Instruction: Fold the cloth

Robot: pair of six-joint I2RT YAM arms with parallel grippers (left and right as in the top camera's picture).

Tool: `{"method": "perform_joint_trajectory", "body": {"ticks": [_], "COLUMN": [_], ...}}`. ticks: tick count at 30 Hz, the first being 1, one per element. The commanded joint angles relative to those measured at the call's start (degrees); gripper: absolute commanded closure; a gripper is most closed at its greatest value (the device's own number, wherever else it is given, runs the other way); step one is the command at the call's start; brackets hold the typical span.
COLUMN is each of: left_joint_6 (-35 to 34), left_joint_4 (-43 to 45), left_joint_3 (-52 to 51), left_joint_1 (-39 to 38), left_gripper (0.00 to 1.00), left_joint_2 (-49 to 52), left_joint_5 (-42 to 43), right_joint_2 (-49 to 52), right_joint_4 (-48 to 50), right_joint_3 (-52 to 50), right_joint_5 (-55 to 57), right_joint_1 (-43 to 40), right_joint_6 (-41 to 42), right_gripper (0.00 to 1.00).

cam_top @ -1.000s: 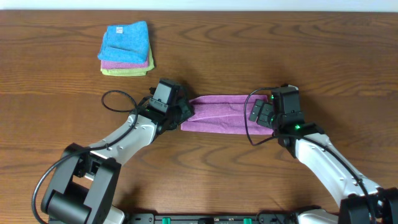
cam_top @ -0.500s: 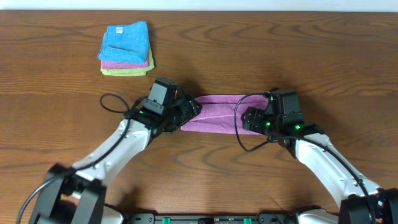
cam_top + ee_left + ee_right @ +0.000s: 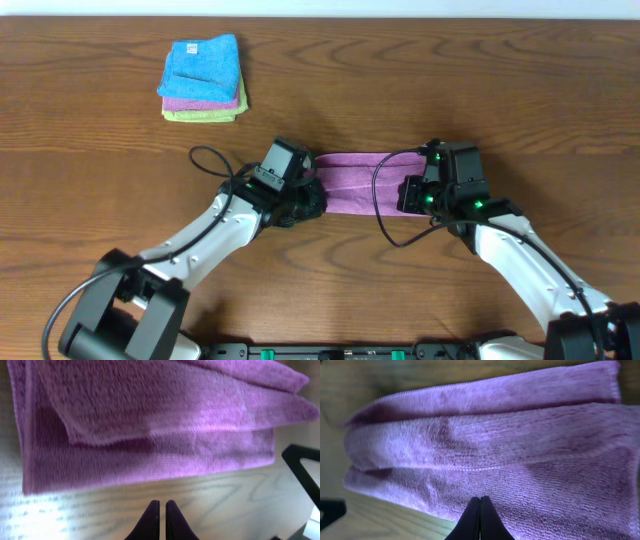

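A purple cloth (image 3: pixel 360 183) lies on the wooden table as a long folded strip between my two arms. In the left wrist view the cloth (image 3: pixel 150 425) shows layered edges, and my left gripper (image 3: pixel 161 506) is shut over bare wood just short of the cloth's near edge, with nothing between its fingers. From overhead the left gripper (image 3: pixel 312 203) sits at the strip's left end. My right gripper (image 3: pixel 480 501) is shut, its tips pressed together over the cloth (image 3: pixel 495 445) near its front edge. From overhead the right gripper (image 3: pixel 408 193) covers the strip's right end.
A stack of folded cloths (image 3: pixel 203 78), blue on purple on green, sits at the back left. Black cables (image 3: pixel 385 225) loop beside the left arm (image 3: pixel 205 158) and in front of the right gripper. A dark piece of the other arm (image 3: pixel 305 467) shows at the left wrist view's right edge.
Both grippers have gone from open to shut. The left gripper has shifted right and toward the front, still at the cloth's left end. The right gripper has tilted and its fingers have shifted left.
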Motion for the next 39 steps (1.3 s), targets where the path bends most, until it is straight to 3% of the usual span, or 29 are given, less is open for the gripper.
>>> {"method": "perform_joint_trajectory", "body": {"ticks": [1,5,19,39], "left_joint_6": [0.59,0.57,0.59,-1.57], "left_joint_4": [0.57,0.46,-0.31,-0.07], "left_joint_3": [0.33,0.33,0.33,0.33], "left_joint_1": [-0.09,-0.13,-0.15,-0.17], "left_gripper": [0.94,0.94,0.94,0.94], "left_joint_2": [2.12,3.87,6.95,11.19], "left_joint_5": [-1.57,-2.23,-8.24,-6.84], "right_joint_2": [2.75,6.73,9.84,14.4], "right_joint_4": [0.42,1.97,6.84,14.71], "right_joint_3": [0.61,0.63,0.63,0.63], "right_joint_5": [-3.87,-9.11,-8.76,-4.13], "right_joint_1": [0.33,0.33,0.46,4.55], "right_joint_6": [-6.08,-8.5,-8.61,-9.01], "right_gripper": [0.99,0.99,0.98,0.98]}}
